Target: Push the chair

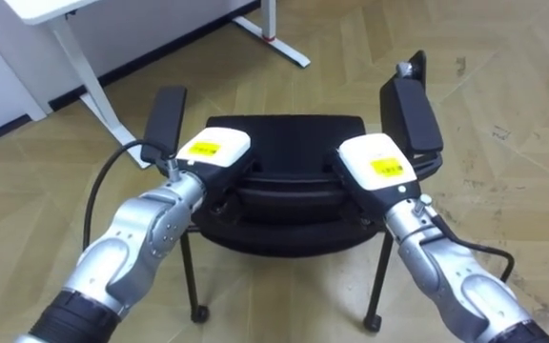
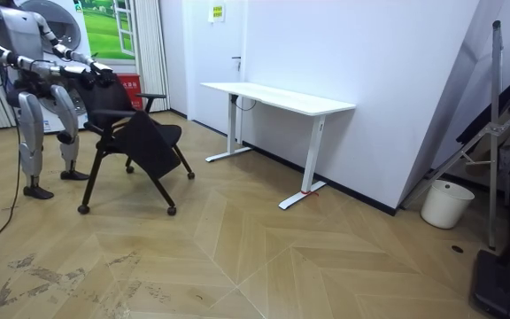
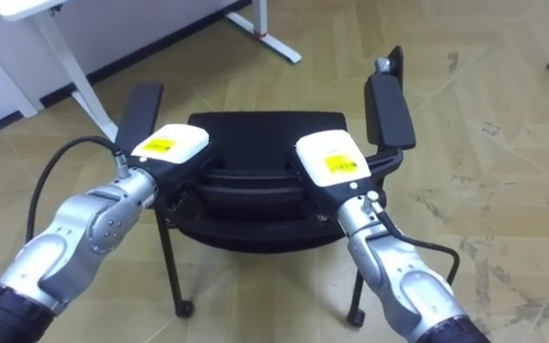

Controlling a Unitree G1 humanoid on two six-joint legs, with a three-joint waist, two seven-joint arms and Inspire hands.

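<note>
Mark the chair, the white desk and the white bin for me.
chair [image 1: 289,143]: left eye view, on the black seat between the armrests.
white desk [image 2: 277,96]: room view, on the tabletop.
white bin [image 2: 446,204]: room view, on its side wall.

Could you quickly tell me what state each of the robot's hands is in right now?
Left hand: at the top of the chair back; open or shut cannot be told.
Right hand: also at the chair back; cannot be told.
</note>
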